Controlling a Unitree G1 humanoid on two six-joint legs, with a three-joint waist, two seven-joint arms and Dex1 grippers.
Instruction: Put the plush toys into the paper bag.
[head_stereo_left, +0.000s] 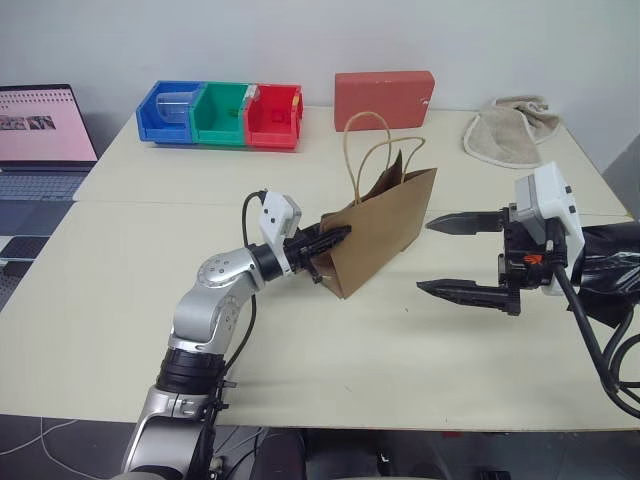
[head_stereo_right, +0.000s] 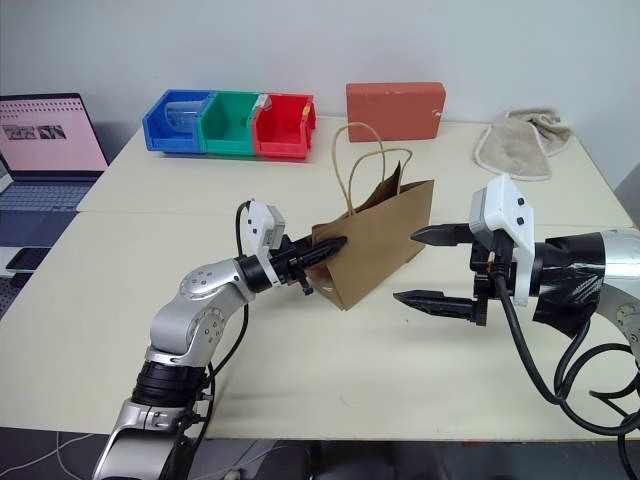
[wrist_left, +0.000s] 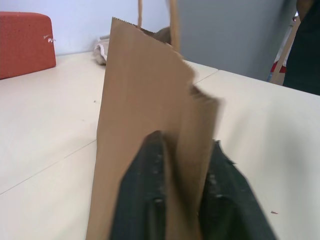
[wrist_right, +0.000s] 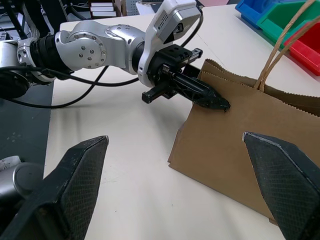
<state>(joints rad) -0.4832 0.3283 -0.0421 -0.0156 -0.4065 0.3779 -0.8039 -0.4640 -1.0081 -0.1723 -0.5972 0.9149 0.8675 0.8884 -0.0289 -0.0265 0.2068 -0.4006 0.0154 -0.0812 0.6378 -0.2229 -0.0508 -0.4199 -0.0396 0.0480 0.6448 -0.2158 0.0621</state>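
The brown kraft paper bag with thin loop handles (head_stereo_left: 385, 235) stands tilted near the middle of the pale counter (head_stereo_left: 150, 300), its mouth facing up and away from the robot. The left gripper (head_stereo_left: 335, 237) is clamped on the bag's near side edge — in the left wrist view the paper wall sits pinched between its two black fingers (wrist_left: 145, 195). The right gripper (head_stereo_left: 455, 257) hangs just beside the bag's other side, jaws wide apart and holding nothing.

The step in hand looks like finishing up, with the toys already in the bag. To do it well, the left grip should open fully before it draws back, or the bag will be pulled along. The right gripper would best keep clear of the opposite rim and the handles — kraft paper creases and tears at the serrated edge. I cannot find either plush toy on the counter.
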